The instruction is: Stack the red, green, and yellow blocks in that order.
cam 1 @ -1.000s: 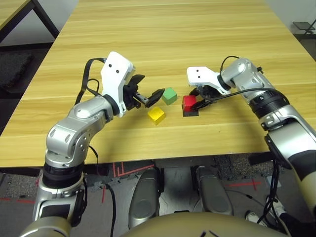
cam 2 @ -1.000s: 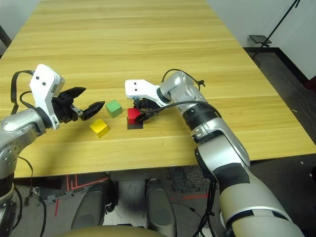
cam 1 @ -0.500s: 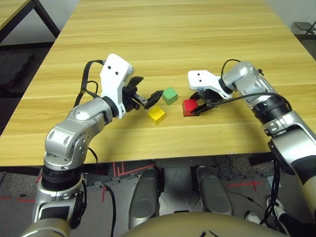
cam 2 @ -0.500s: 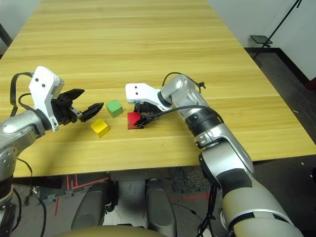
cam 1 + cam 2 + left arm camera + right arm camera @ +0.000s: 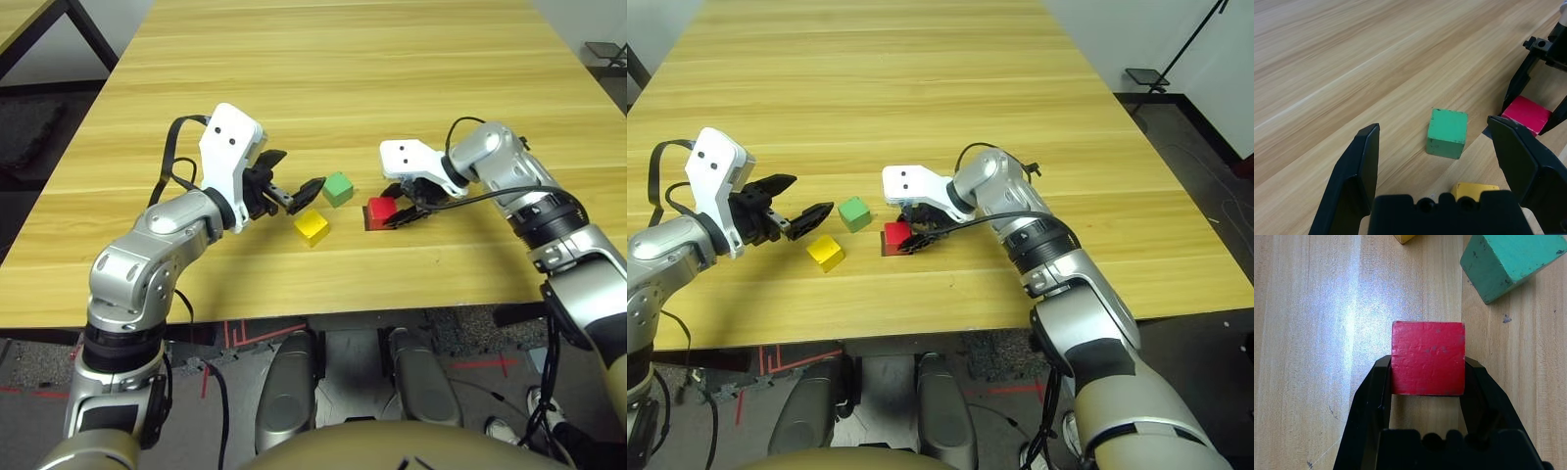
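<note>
The red block (image 5: 1427, 366) sits between the two black fingers of my right gripper (image 5: 396, 208), which is shut on its sides just over the flat black patch (image 5: 371, 224). I cannot tell whether the block is off the table. The green block (image 5: 338, 188) rests on the wood just left of it. The yellow block (image 5: 312, 227) lies nearer the front edge. My left gripper (image 5: 299, 169) hovers open to the left of the green block, its fingers spread wide and pointing at it with nothing between them.
The wooden table (image 5: 323, 69) stretches far back with free room behind the blocks. Its front edge (image 5: 323, 311) runs close below the blocks. A dark table leg (image 5: 83, 29) stands off the far left corner.
My right gripper has shifted a little to the right with the red block held in it, partly off the black patch. The left arm has hardly moved.
</note>
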You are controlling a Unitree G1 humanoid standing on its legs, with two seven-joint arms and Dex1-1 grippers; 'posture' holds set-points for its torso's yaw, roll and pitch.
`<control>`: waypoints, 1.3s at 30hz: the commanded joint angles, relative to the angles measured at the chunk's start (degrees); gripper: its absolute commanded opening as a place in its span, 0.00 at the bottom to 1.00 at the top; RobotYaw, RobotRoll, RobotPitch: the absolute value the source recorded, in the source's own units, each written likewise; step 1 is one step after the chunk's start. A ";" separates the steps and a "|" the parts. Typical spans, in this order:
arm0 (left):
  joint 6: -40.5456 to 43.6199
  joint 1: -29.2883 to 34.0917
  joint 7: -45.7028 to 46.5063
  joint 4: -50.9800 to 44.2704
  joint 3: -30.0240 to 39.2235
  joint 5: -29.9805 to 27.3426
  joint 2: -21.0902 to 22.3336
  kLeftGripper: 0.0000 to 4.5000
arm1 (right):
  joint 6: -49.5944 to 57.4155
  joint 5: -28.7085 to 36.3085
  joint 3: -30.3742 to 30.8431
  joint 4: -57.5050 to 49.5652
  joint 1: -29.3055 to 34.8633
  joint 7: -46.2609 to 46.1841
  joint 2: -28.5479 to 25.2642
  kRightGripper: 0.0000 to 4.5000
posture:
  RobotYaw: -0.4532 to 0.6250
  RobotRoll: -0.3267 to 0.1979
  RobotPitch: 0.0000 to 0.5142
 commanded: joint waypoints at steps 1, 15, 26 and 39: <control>-0.22 -0.76 -0.70 1.17 -1.08 0.54 0.14 1.00 | -0.85 -0.46 1.44 0.67 1.91 0.39 -0.42 0.46 | 0.86 0.23 0.32; 0.90 -8.93 -4.24 8.76 -8.85 3.03 0.87 1.00 | -3.33 13.29 -12.12 9.26 -5.90 8.03 -6.66 0.99 | 0.83 0.35 0.23; -8.88 -11.41 -5.67 23.31 -15.69 12.01 -4.34 1.00 | 8.92 19.13 -17.71 -3.87 0.75 3.84 -12.09 0.99 | 0.69 0.45 0.17; -15.77 -15.76 -11.62 35.53 -21.63 20.93 -7.71 1.00 | 15.91 23.27 -19.89 -14.05 6.58 -3.91 -12.88 0.99 | 0.64 0.52 0.18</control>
